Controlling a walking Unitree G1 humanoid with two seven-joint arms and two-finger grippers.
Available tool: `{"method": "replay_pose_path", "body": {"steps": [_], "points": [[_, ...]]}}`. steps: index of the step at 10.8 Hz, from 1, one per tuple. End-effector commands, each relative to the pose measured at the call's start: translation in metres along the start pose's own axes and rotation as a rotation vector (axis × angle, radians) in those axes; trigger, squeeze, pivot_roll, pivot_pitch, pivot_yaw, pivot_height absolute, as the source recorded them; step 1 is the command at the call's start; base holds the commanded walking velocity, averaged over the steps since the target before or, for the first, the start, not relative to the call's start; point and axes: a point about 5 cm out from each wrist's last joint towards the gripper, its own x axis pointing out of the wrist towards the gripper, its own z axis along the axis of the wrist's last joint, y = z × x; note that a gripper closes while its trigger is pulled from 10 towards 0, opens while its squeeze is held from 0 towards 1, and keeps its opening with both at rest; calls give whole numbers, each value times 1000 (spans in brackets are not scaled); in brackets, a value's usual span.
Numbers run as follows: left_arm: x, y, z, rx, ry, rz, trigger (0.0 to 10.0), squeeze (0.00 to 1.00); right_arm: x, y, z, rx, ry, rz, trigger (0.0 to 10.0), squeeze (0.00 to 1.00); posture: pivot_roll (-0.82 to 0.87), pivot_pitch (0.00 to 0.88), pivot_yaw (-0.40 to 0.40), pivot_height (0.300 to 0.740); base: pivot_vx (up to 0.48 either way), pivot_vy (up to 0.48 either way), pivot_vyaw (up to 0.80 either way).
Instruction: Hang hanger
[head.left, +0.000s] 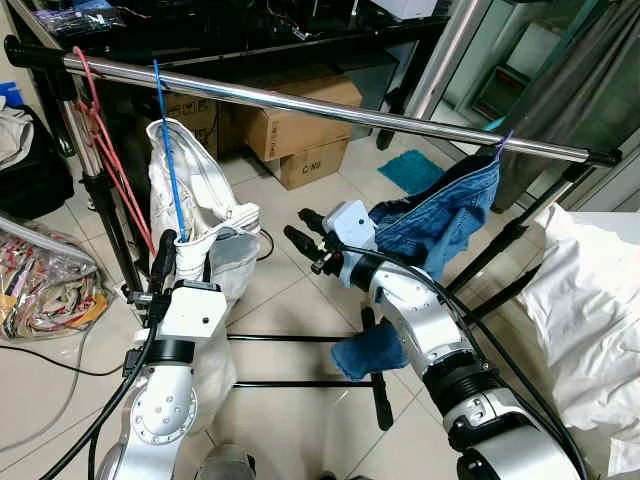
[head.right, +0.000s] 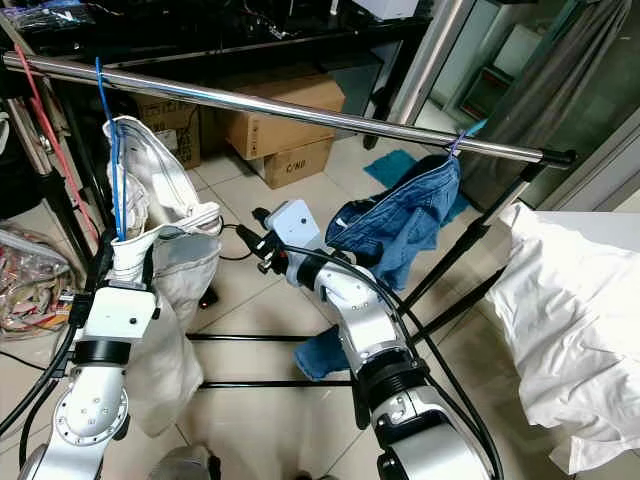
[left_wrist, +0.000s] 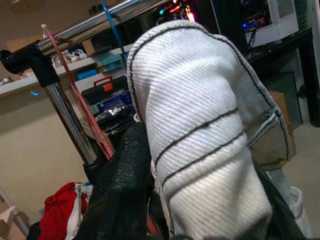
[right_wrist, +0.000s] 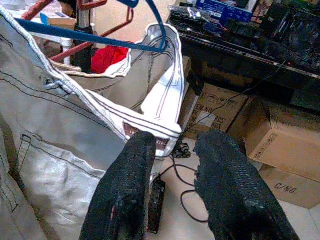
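Observation:
A blue hanger (head.left: 168, 160) hooks over the steel rail (head.left: 300, 103) near its left end and carries a white garment (head.left: 205, 205). My left gripper (head.left: 178, 258) sits just below the hanger, shut on a fold of the white garment (left_wrist: 200, 125) between its fingers (left_wrist: 120, 190). My right gripper (head.left: 298, 227) hovers open to the right of the garment, its fingertips pointing at it without touching. In the right wrist view the blue hanger (right_wrist: 90, 37) and the garment's waistband (right_wrist: 160, 125) lie just beyond the open gripper (right_wrist: 179, 137).
Blue jeans (head.left: 440, 215) hang from a purple hanger (head.left: 500, 145) near the rail's right end. Red hangers (head.left: 100, 135) hang at the left post. Cardboard boxes (head.left: 300, 135) stand behind. White bedding (head.left: 590, 300) is at the right. The rack's base bars (head.left: 300, 338) cross the floor.

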Motion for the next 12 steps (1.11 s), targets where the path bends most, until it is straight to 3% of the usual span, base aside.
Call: {"method": "replay_pose_path", "body": {"steps": [1, 7, 12], "points": [[3, -4, 7, -23, -41, -14, 0, 0, -4, -4, -3, -3, 16, -18, 10000, 0, 385, 51, -187, 740, 0, 0, 0], [9, 1, 10, -21, -79, 11, 0, 0, -4, -4, -3, -15, 16, -22, 10000, 0, 381, 52, -188, 740, 0, 0, 0], [15, 19, 34, 119, -249, 114, 0, 0, -7, -4, -4, -27, 23, -23, 10000, 0, 374, 58, -191, 740, 0, 0, 0]]}}
